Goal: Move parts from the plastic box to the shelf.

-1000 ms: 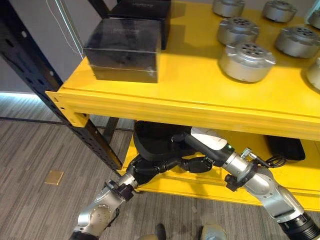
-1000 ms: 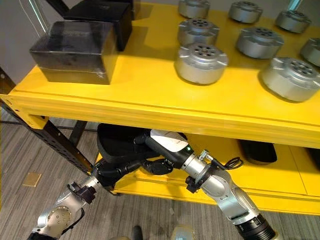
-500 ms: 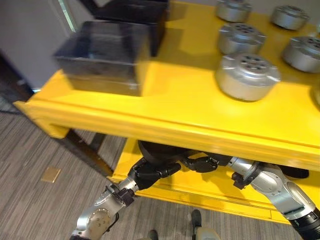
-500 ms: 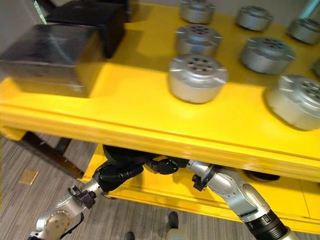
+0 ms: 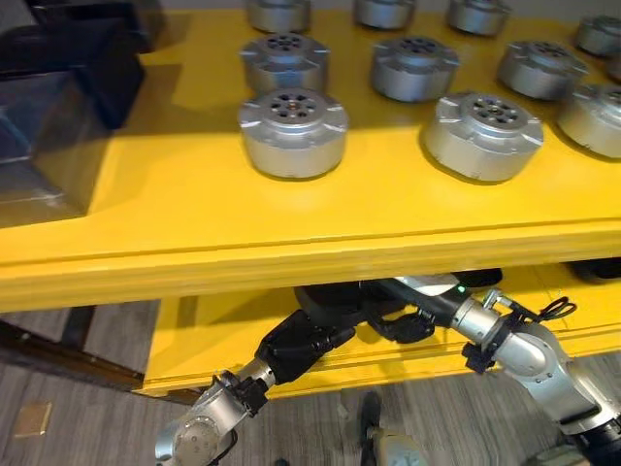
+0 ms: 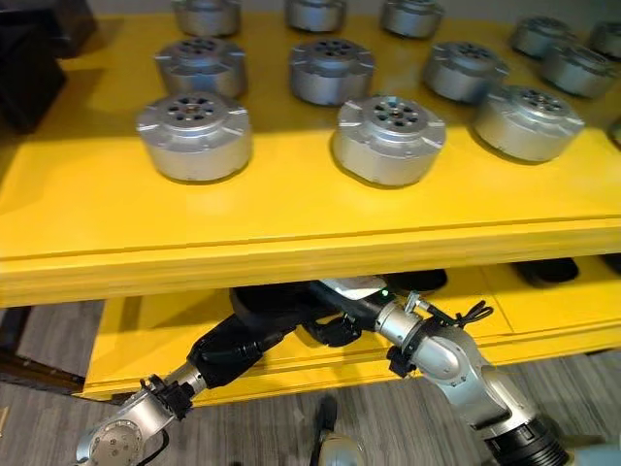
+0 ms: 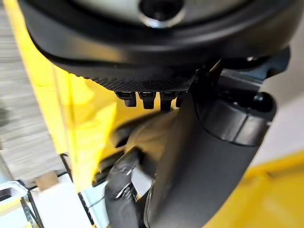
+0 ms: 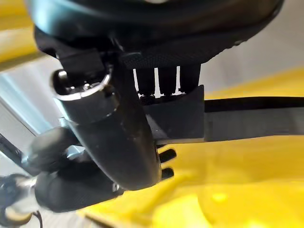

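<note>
Looking from the left, you have dark boxes (image 5: 53, 107) at the far left end of the yellow shelf (image 5: 320, 243), on its top board. Just right of them stand the silver round parts (image 5: 292, 132), set in rows across the board toward the right edge; the nearest two sit close to the front lip, well apart from each other.

Below that board, your left hand (image 5: 301, 342) comes up from the lower left and reaches under the shelf to a black object (image 6: 277, 309) held up above the lower yellow board. Its fingers lie against the underside and near edge of that object, but you cannot tell from the eye views or its wrist view whether they are curled round it or only pressed to it. The left wrist view gives you the dark bulk of the hand, the thumb (image 7: 199, 166) and yellow metal past it.

Your right hand (image 5: 403, 320) enters from the lower right and meets the same black object from the other side, just beside the left hand. Its fingers (image 8: 164, 80) hook over a flat black edge (image 8: 228, 121) in the right wrist view, with the thumb below, so it grips that edge.

Farther right on the lower board lie more dark shapes (image 6: 545, 270), too hidden to name.
</note>
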Motion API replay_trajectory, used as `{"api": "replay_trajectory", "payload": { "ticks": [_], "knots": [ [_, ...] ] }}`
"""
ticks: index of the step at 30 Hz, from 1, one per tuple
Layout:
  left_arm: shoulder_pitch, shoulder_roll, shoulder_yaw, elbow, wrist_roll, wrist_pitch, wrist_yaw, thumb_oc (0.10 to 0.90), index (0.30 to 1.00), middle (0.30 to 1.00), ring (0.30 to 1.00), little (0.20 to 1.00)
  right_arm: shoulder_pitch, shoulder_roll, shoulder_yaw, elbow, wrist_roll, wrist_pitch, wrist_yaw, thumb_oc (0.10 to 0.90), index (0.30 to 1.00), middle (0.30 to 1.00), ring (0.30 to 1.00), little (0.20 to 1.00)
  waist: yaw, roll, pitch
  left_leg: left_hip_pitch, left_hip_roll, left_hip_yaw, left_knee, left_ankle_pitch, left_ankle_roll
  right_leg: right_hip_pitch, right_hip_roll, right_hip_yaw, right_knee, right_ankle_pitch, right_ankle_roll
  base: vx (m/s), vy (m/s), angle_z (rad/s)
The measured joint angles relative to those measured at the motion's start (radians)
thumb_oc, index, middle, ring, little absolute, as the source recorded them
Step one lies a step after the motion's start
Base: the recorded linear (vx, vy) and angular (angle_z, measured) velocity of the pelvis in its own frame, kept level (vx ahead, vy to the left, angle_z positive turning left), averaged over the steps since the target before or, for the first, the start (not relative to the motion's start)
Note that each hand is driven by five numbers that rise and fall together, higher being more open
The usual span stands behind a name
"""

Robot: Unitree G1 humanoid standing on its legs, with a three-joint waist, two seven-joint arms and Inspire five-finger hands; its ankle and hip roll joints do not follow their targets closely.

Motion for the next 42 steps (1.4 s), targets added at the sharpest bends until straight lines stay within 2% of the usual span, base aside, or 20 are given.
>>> {"api": "replay_trajectory", "payload": {
  "ticks": [1, 3, 4, 5, 6, 7, 8, 9, 10, 12, 14, 16, 17, 21, 22, 26, 28, 30, 39, 42],
  "knots": [
    [0.004, 0.004, 0.002, 0.005, -0.003, 0.000, 0.000, 0.900, 1.000, 1.000, 1.000, 1.000, 0.013, 0.008, -0.003, 0.002, -0.001, 0.009, -0.003, 0.400, 0.300, 0.300, 0.300, 0.300, 0.018, -0.004, 0.002, -0.020, 0.009, -0.025, 0.005, 0.000, -0.006, 0.034, 0.002, 0.081, 0.013, -0.002, 0.020, -0.25, -0.349, 0.87],
    [0.004, 0.002, 0.003, 0.016, -0.005, 0.000, 0.000, 0.900, 1.000, 1.000, 1.000, 1.000, 0.047, 0.014, -0.030, 0.019, 0.000, 0.019, -0.012, 0.400, 0.300, 0.300, 0.300, 0.300, 0.009, 0.029, 0.035, -0.043, 0.061, -0.111, 0.012, 0.041, -0.036, 0.021, 0.059, 0.137, 0.099, -0.034, 0.015, -0.31, -0.386, 1.04],
    [0.014, 0.005, 0.010, 0.013, -0.016, -0.001, -0.004, 0.900, 1.000, 1.000, 1.000, 1.000, 0.049, 0.002, -0.033, 0.034, 0.002, 0.016, -0.015, 0.400, 0.300, 0.300, 0.300, 0.300, 0.026, 0.043, 0.046, -0.057, 0.078, -0.134, 0.026, 0.049, -0.046, -0.008, 0.083, 0.134, 0.160, -0.098, -0.003, -0.41, -0.365, 0.76],
    [0.039, 0.014, 0.040, -0.011, -0.049, -0.004, -0.004, 0.900, 1.000, 1.000, 1.000, 1.000, 0.049, -0.021, -0.036, 0.031, 0.004, 0.018, -0.015, 0.400, 0.300, 0.300, 0.300, 0.300, 0.040, 0.026, 0.045, -0.083, 0.077, -0.162, 0.034, 0.061, -0.064, -0.012, 0.114, 0.127, 0.142, -0.143, -0.041, -0.41, -0.333, 0.65],
    [0.048, 0.016, 0.060, -0.019, -0.083, -0.008, -0.003, 0.900, 1.000, 1.000, 1.000, 1.000, 0.036, -0.044, -0.037, 0.026, 0.021, 0.029, -0.015, 0.400, 0.300, 0.300, 0.300, 0.300, 0.058, 0.013, 0.049, -0.111, 0.065, -0.192, 0.056, 0.068, -0.077, -0.014, 0.099, 0.074, 0.121, -0.198, -0.091, -0.45, -0.369, 0.50],
    [0.038, -0.018, 0.092, -0.019, -0.135, -0.042, 0.016, 0.900, 1.000, 1.000, 1.000, 1.000, -0.040, -0.046, -0.038, 0.033, 0.046, 0.080, -0.017, 0.400, 0.300, 0.300, 0.300, 0.300, 0.093, 0.043, 0.067, -0.219, 0.096, -0.230, 0.122, 0.120, -0.066, -0.041, 0.134, 0.059, 0.066, -0.178, -0.112, -0.32, -0.284, 0.42],
    [0.033, -0.054, 0.114, -0.019, -0.159, -0.046, 0.027, 0.900, 1.000, 1.000, 1.000, 1.000, -0.091, -0.038, -0.030, 0.041, 0.073, 0.120, -0.019, 0.400, 0.300, 0.300, 0.300, 0.300, 0.094, 0.072, 0.082, -0.240, 0.120, -0.242, 0.091, 0.182, -0.050, -0.052, 0.155, 0.037, 0.061, -0.168, -0.132, -0.27, -0.254, 0.39],
    [0.037, -0.082, 0.118, -0.019, -0.159, -0.041, 0.027, 0.900, 1.000, 1.000, 1.000, 1.000, -0.103, -0.036, -0.027, 0.043, 0.080, 0.137, -0.021, 0.400, 0.300, 0.300, 0.300, 0.300, 0.094, 0.082, 0.086, -0.233, 0.136, -0.242, 0.059, 0.210, -0.047, -0.055, 0.166, 0.024, 0.062, -0.183, -0.142, -0.21, -0.149, 0.52],
    [0.052, -0.124, 0.119, -0.020, -0.156, -0.028, 0.025, 0.900, 1.000, 1.000, 1.000, 1.000, -0.102, -0.033, -0.028, 0.043, 0.090, 0.147, -0.021, 0.400, 0.300, 0.300, 0.300, 0.300, 0.090, 0.087, 0.091, -0.227, 0.157, -0.224, 0.023, 0.252, -0.015, -0.058, 0.187, 0.001, 0.066, -0.188, -0.164, -0.19, -0.102, 0.32],
    [0.031, -0.143, 0.120, -0.001, -0.138, 0.015, 0.025, 0.900, 1.000, 1.000, 1.000, 1.000, -0.087, -0.026, -0.032, 0.043, 0.109, 0.147, -0.012, 0.400, 0.300, 0.300, 0.300, 0.300, 0.072, 0.044, 0.112, -0.206, 0.088, -0.157, 0.096, 0.150, -0.011, -0.062, 0.162, -0.006, 0.035, -0.171, -0.188, -0.16, 0.042, 0.08],
    [0.012, -0.141, 0.119, -0.007, -0.116, 0.018, 0.027, 0.900, 1.000, 1.000, 1.000, 1.000, -0.075, -0.007, -0.048, 0.043, 0.109, 0.146, 0.002, 0.400, 0.300, 0.300, 0.300, 0.300, 0.035, 0.026, 0.110, -0.143, 0.016, -0.157, 0.117, 0.038, -0.003, -0.043, 0.154, 0.011, -0.044, -0.085, -0.187, -0.06, 0.100, -0.19],
    [-0.011, -0.146, 0.116, -0.013, -0.116, 0.019, 0.027, 0.900, 1.000, 1.000, 1.000, 1.000, -0.043, 0.012, -0.065, 0.042, 0.108, 0.146, -0.003, 0.400, 0.300, 0.300, 0.300, 0.300, 0.012, 0.037, 0.104, -0.092, 0.004, -0.152, 0.055, 0.003, -0.007, -0.019, 0.158, 0.012, -0.096, -0.051, -0.162, 0.04, 0.126, -0.12],
    [-0.042, -0.145, 0.114, -0.009, -0.111, 0.025, 0.029, 0.900, 1.000, 1.000, 1.000, 1.000, -0.038, 0.026, -0.061, 0.043, 0.099, 0.155, -0.005, 0.400, 0.300, 0.300, 0.300, 0.300, 0.001, 0.040, 0.103, -0.065, 0.001, -0.151, 0.003, 0.015, -0.035, 0.001, 0.158, 0.006, -0.120, -0.031, -0.149, 0.05, 0.126, 0.12],
    [-0.039, -0.140, 0.113, -0.013, -0.111, 0.025, 0.041, 0.900, 1.000, 1.000, 1.000, 1.000, -0.037, 0.042, -0.053, 0.044, 0.099, 0.157, -0.005, 0.400, 0.300, 0.300, 0.300, 0.300, 0.011, 0.036, 0.074, -0.054, -0.020, -0.154, -0.021, 0.026, -0.026, 0.040, 0.150, 0.011, -0.200, 0.015, -0.127, 0.05, 0.135, 0.07],
    [-0.009, -0.121, 0.113, -0.014, -0.111, 0.027, 0.041, 0.900, 1.000, 1.000, 1.000, 1.000, -0.037, 0.051, -0.053, 0.044, 0.099, 0.155, -0.003, 0.400, 0.300, 0.300, 0.300, 0.300, 0.026, 0.039, 0.040, -0.034, -0.034, -0.148, -0.047, 0.035, -0.018, 0.069, 0.145, 0.012, -0.260, 0.053, -0.121, 0.03, 0.074, -0.02],
    [0.041, -0.102, 0.118, -0.014, -0.111, 0.047, 0.041, 0.900, 1.000, 1.000, 1.000, 1.000, -0.042, 0.050, -0.023, 0.044, 0.095, 0.134, 0.010, 0.400, 0.300, 0.300, 0.300, 0.300, 0.046, 0.035, -0.003, 0.008, -0.046, -0.127, -0.095, 0.046, -0.024, 0.122, 0.146, 0.016, -0.341, 0.098, -0.121, 0.03, 0.080, -0.06],
    [0.042, -0.106, 0.113, -0.015, -0.111, 0.050, 0.041, 0.900, 1.000, 1.000, 1.000, 1.000, -0.046, 0.049, -0.007, 0.044, 0.056, 0.067, 0.020, 0.400, 0.300, 0.300, 0.300, 0.300, 0.052, 0.029, -0.007, 0.016, -0.047, -0.122, -0.096, 0.044, -0.022, 0.128, 0.145, 0.019, -0.341, 0.098, -0.121, 0.00, 0.031, -0.07],
    [0.043, -0.105, 0.113, -0.015, -0.111, 0.050, 0.042, 0.900, 1.000, 1.000, 1.000, 1.000, -0.051, 0.048, -0.005, 0.044, 0.056, 0.037, 0.029, 0.400, 0.300, 0.300, 0.300, 0.300, 0.060, 0.021, -0.012, 0.016, -0.047, -0.122, -0.096, 0.044, -0.022, 0.129, 0.145, 0.019, -0.341, 0.098, -0.121, 0.00, 0.000, 0.00],
    [0.094, -0.105, 0.110, -0.017, -0.118, 0.049, 0.040, 0.900, 1.000, 1.000, 1.000, 1.000, -0.106, 0.035, 0.024, 0.019, 0.054, 0.002, 0.075, 0.400, 0.300, 0.300, 0.300, 0.300, 0.099, 0.002, -0.023, 0.012, -0.047, -0.131, -0.100, 0.048, -0.022, 0.132, 0.143, 0.013, -0.342, 0.092, -0.114, -0.01, 0.002, 0.03],
    [0.102, -0.105, 0.110, -0.017, -0.118, 0.049, 0.041, 0.900, 1.000, 1.000, 1.000, 1.000, -0.116, 0.035, 0.025, 0.020, 0.000, -0.027, 0.077, 0.400, 0.300, 0.300, 0.300, 0.300, 0.107, 0.003, -0.023, 0.012, -0.047, -0.133, -0.100, 0.048, -0.021, 0.133, 0.142, 0.009, -0.342, 0.092, -0.114, 0.00, 0.000, 0.00]
  ]
}}
